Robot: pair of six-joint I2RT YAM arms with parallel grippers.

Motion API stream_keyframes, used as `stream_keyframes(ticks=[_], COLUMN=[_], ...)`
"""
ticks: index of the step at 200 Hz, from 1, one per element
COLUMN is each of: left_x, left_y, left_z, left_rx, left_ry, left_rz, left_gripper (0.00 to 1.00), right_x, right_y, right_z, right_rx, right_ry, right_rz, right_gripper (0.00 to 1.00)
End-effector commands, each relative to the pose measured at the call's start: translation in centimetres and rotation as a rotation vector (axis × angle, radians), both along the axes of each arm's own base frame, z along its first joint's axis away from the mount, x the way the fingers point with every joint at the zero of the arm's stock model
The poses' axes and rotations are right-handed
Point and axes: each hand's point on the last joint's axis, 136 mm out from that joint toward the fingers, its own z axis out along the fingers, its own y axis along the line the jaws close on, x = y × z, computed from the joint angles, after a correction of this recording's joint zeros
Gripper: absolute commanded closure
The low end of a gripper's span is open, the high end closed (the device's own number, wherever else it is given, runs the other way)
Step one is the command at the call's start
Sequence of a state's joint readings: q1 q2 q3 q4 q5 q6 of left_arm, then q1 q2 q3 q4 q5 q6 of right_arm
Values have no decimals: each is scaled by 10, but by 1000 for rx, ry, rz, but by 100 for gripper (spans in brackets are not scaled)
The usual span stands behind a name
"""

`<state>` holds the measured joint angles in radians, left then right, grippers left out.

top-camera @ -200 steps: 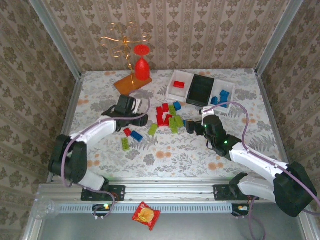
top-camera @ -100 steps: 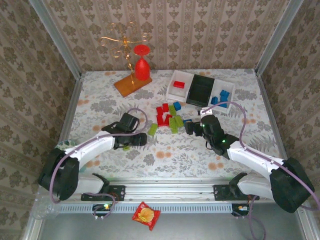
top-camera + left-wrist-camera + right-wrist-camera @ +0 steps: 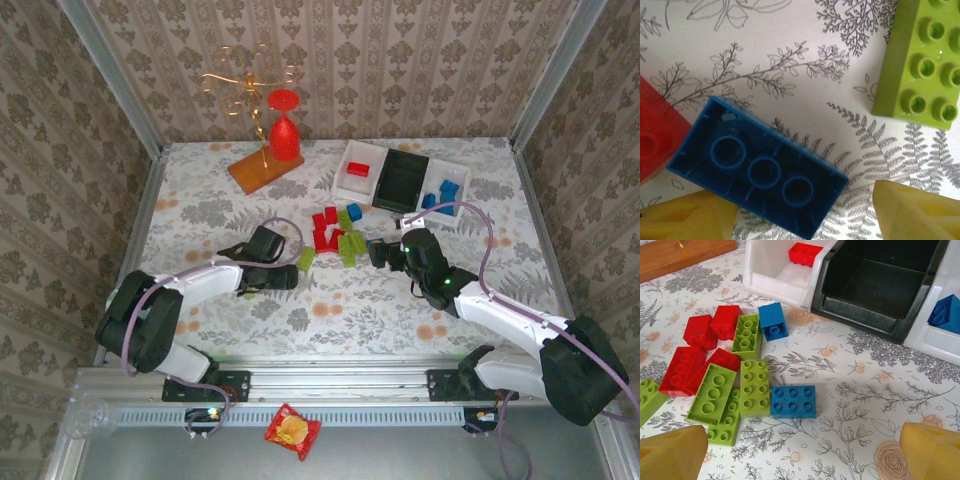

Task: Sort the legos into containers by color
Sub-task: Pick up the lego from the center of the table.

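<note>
My left gripper (image 3: 279, 278) is low over the table's left half, open. An upside-down blue lego (image 3: 757, 175) lies between its yellow fingertips (image 3: 915, 210), close to the left finger and with a gap on the right. A red lego (image 3: 655, 135) and a lime lego (image 3: 922, 65) lie beside it. My right gripper (image 3: 378, 255) stands open and empty, just short of a blue lego (image 3: 793, 401). Beyond that lies a pile of red, lime and blue legos (image 3: 335, 235). The containers stand at the back: a white one (image 3: 772, 275) holding a red lego, a black one (image 3: 880, 285), and a white one (image 3: 940, 340) holding blue legos.
A brown wooden board (image 3: 263, 168) with a gold wire stand and a red wine glass (image 3: 285, 135) stands at the back left. Metal rails (image 3: 140, 230) and patterned walls close in the table. A snack packet (image 3: 292, 430) lies below the near rail.
My left gripper has swung from the back towards the near side and come down over the blue, red and lime legos on the left. The right gripper has barely shifted.
</note>
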<state>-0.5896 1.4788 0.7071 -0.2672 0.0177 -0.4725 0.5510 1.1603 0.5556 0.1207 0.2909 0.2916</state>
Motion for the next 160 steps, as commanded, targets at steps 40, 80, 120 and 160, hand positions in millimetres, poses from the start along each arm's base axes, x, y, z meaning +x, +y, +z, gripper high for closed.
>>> stream_keyframes(ticks=[40,80,120,160], left_x=[23,27,28,30], left_y=[-3,-5,-8,-11], left_z=[6,4,0,-2], left_rx=[35,50,49,49], left_ry=[-81,-91,-96,-98], left_rz=[5,-2,-5,-13], left_gripper=[29,33,40,49], right_x=[4,5,5,5], right_y=[2,3,2,1], right_z=[2,-1,-1,-2], right_rx=[2,-1,-1,-11], right_ry=[0,9,8,14], right_rz=[-12,-12,-13,-16], right_gripper=[0,0,0,0])
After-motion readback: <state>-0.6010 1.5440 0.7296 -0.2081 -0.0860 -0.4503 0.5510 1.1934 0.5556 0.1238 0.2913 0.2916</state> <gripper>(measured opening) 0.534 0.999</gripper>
